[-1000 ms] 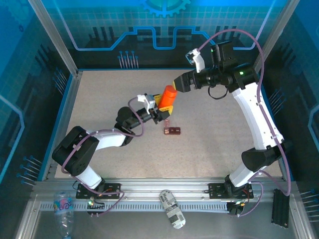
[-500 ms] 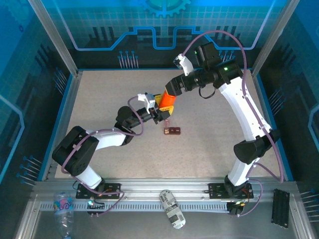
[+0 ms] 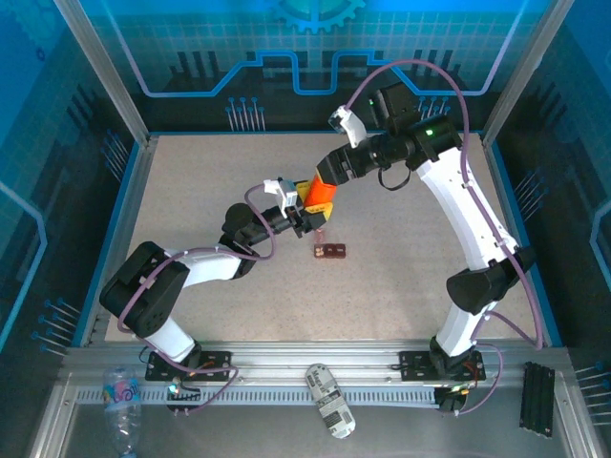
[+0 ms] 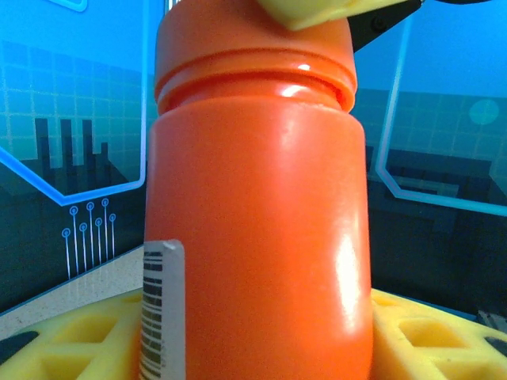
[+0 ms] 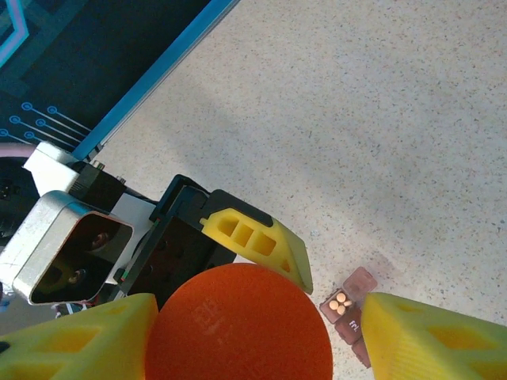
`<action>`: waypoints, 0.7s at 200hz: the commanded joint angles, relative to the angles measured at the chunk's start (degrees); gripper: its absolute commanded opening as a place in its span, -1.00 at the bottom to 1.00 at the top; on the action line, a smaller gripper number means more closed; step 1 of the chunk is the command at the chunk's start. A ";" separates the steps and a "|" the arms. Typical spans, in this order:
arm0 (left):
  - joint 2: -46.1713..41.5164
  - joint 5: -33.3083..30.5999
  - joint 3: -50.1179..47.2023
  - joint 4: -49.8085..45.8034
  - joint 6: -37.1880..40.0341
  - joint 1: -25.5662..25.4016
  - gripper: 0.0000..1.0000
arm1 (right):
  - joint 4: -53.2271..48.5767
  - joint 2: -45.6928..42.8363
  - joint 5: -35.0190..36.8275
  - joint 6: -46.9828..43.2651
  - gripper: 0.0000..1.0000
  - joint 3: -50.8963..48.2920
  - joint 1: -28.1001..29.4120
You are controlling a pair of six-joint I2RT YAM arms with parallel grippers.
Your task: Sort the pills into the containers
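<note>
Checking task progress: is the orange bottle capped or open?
Capped. The left wrist view shows the cap seated on the orange bottle; the right wrist view shows its closed round top.

The left arm stretches low, the left gripper clamped on the orange bottle. The right arm arches over, the right gripper straddling the cap, jaws parted.

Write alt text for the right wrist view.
Seen from above, an orange bottle, cap towards the camera, sits between the right gripper's yellow fingers, with a gap showing on one side. The left gripper holds the bottle from beyond. A maroon box with pale pills in one cell lies on the speckled table.
</note>
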 commanded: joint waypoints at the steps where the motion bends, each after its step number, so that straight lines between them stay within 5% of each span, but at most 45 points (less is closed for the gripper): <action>1: -1.10 0.98 1.45 2.73 -0.19 0.40 -1.00 | -1.16 0.39 -1.80 -0.20 0.32 0.60 0.61; 140: -0.91 0.79 1.31 3.59 -0.33 0.73 -1.00 | 1.87 -2.74 -2.06 1.26 0.09 -4.44 0.62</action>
